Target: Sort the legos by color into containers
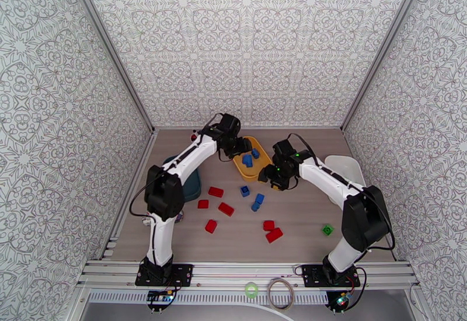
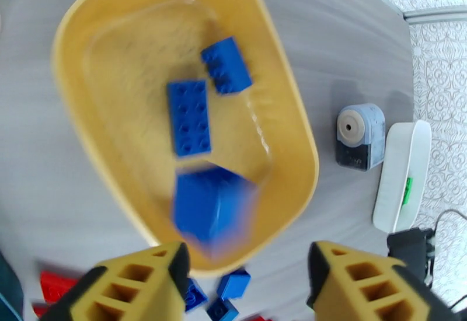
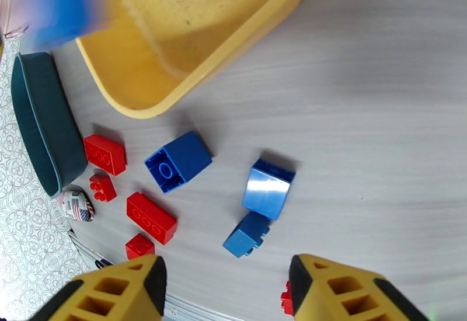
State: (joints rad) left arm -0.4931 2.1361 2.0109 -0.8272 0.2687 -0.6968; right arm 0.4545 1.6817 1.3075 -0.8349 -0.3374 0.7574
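Left gripper (image 2: 246, 261) jaws apart, blurred blue studded plastic brick (image 2: 213, 211) loose just ahead, by rim of shallow yellow plastic tray (image 2: 305, 135) (may bounce out). Right gripper (image 3: 226, 272) spread, empty.

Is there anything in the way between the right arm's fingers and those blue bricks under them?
Nothing visible. The right fingers hang open above three loose blue bricks on the table, nothing covering them. The yellow tray lies just beyond, across bare tabletop.

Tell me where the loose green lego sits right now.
Top view: the green lego lies on the table at near right, beside the right arm, with two red legos to its left.
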